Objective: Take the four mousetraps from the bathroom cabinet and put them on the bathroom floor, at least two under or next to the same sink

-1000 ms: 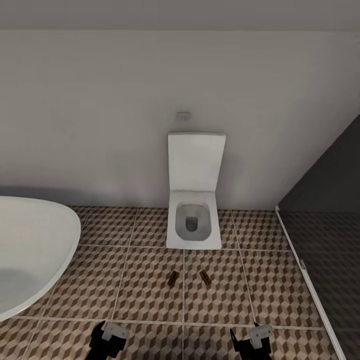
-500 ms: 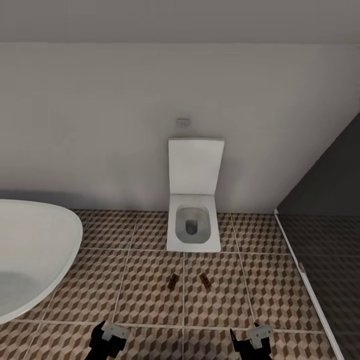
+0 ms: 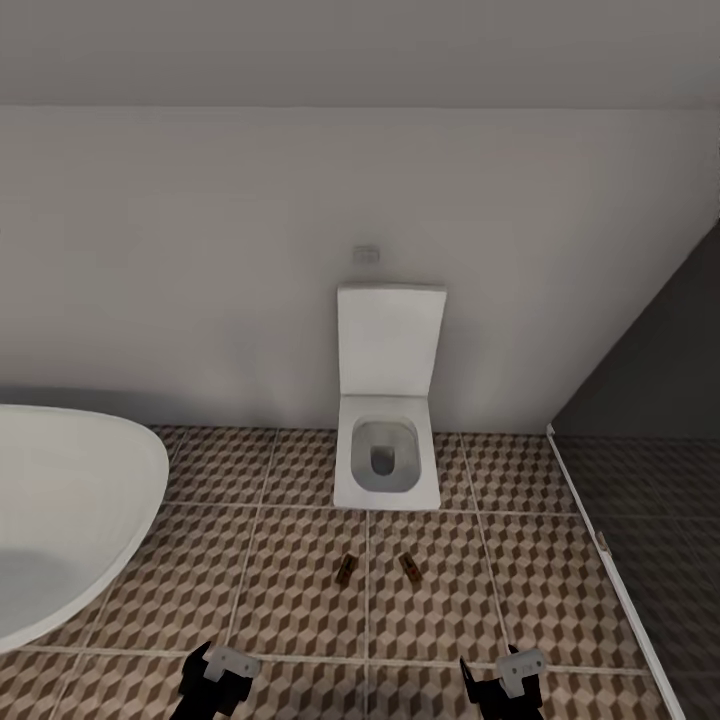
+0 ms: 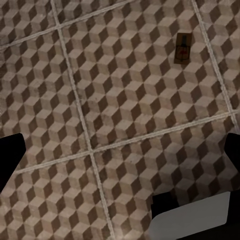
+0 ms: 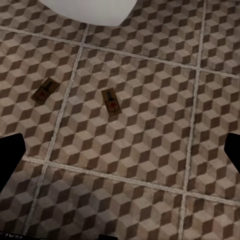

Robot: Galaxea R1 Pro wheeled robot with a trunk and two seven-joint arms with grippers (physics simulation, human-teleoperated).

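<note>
The whole head view has tilted upward since a second ago, so the toilet [image 3: 387,400] and the two mousetraps sit lower in the picture; that is the camera moving, not the things. Both grippers hang low over the bathroom floor [image 3: 280,590], the left gripper [image 3: 215,680] and the right gripper [image 3: 505,682] each with fingers spread wide apart and holding nothing. Ahead of them, one mousetrap [image 3: 344,570] lies flat on a tile just left of a grout line, the other mousetrap [image 3: 409,567] just right of it, both a little in front of the toilet. A white bathtub [image 3: 60,520] curves in at the left. A dark glass partition [image 3: 650,480] stands at the right.
</note>
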